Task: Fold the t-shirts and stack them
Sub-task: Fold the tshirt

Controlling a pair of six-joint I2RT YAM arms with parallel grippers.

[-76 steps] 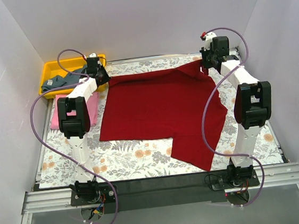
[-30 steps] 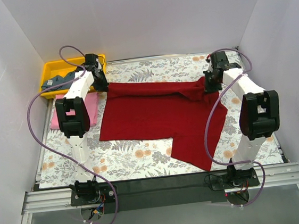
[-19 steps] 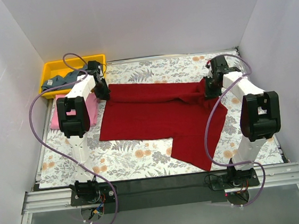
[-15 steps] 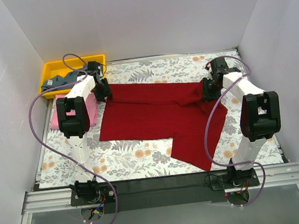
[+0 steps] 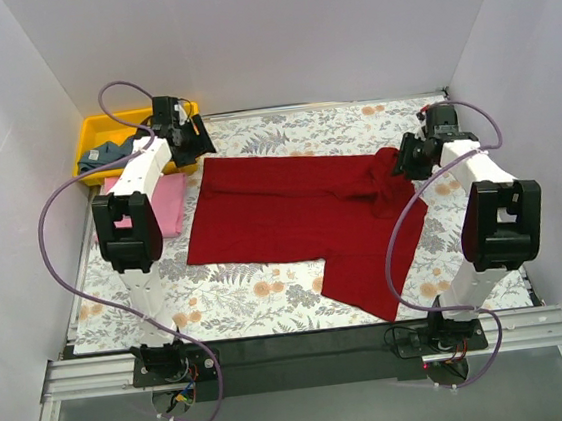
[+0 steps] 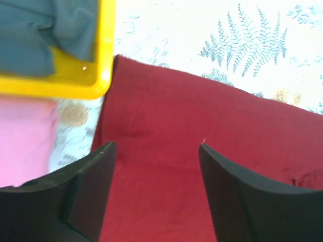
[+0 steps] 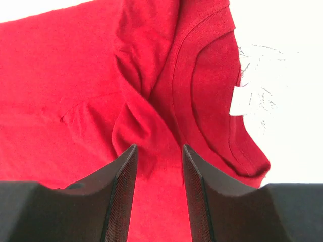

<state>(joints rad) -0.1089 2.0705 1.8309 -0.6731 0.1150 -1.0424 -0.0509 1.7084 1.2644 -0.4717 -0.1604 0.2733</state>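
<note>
The dark red t-shirt (image 5: 291, 209) lies spread on the floral table, its far edge folded over and its collar (image 7: 212, 91) bunched at the right. My left gripper (image 5: 196, 139) hangs open just above the shirt's far left corner (image 6: 151, 101), with nothing between its fingers (image 6: 96, 176). At the collar end, my right gripper (image 5: 406, 159) is also open, its fingertips (image 7: 132, 151) over a raised wrinkle without pinching it. A pink t-shirt (image 5: 168, 207) lies folded at the left. The blue-grey t-shirt (image 5: 119, 150) is crumpled in the bin.
The yellow plastic bin (image 5: 91, 140) stands at the far left corner, its rim (image 6: 103, 55) right beside the red shirt's corner. White walls close in the table on three sides. A sleeve of the red shirt (image 5: 369, 282) reaches toward the near edge.
Both grippers have opened and let go of the red shirt's far edge, which now lies flat at the left. The left one pulled back toward the bin, the right one moved down toward the near edge.
</note>
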